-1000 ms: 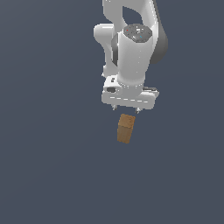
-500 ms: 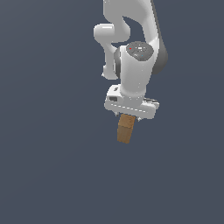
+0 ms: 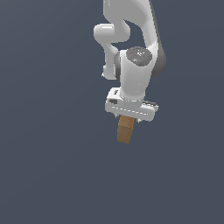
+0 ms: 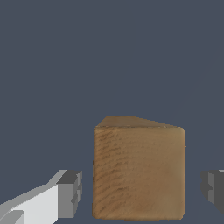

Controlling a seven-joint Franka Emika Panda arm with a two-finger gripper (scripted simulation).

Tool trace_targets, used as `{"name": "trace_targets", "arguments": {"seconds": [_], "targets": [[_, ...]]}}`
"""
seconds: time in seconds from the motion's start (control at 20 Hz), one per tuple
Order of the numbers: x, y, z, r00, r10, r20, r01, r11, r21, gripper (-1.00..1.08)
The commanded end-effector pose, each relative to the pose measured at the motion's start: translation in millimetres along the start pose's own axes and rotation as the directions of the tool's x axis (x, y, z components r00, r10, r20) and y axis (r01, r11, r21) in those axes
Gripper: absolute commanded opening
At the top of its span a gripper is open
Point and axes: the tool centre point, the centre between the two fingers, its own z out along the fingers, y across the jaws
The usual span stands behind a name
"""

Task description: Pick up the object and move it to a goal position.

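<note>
The object is a brown wood-grained block (image 3: 125, 130), standing on end on the dark grey floor. My white gripper (image 3: 127, 118) is directly over it, and its body hides only the far edge of the block's top in the exterior view. In the wrist view the block (image 4: 138, 173) fills the space between my two fingers. The grey pad of one finger (image 4: 70, 193) is on one side and the other pad (image 4: 213, 186) is on the opposite side. Each pad is a small gap away from the block, so the gripper (image 4: 141, 189) is open around it and does not touch it.
A plain dark grey floor (image 3: 52, 175) surrounds the block in both views. No other objects, edges or goal marker show.
The arm has come down over the last second, bringing the gripper from just above the block to around its top. The block has not moved.
</note>
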Motion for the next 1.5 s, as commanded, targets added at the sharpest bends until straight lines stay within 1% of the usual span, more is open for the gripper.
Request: {"name": "trace_targets", "arguments": {"seconds": [0.0,0.25,0.5,0.55,1.15,1.3,1.45], "targets": [[-1,0,11,1.0,0.001,0.001,-0.001,1.0,0.0,1.0],[-1,0,34,1.0,0.003,0.0,-0.003,1.0,0.0,1.0],[0,0,40,1.0,0.003,0.0,-0.003,1.0,0.0,1.0],[0,0,40,1.0,0.003,0.0,-0.003,1.0,0.0,-1.0],[-1,-2,38,1.0,0.003,0.001,-0.003,1.0,0.0,-1.0],[-5,-8,31,1.0,0.003,0.001,-0.003,1.0,0.0,-1.0],[-13,-20,19,1.0,0.003,0.001,-0.003,1.0,-0.001,-1.0]]}}
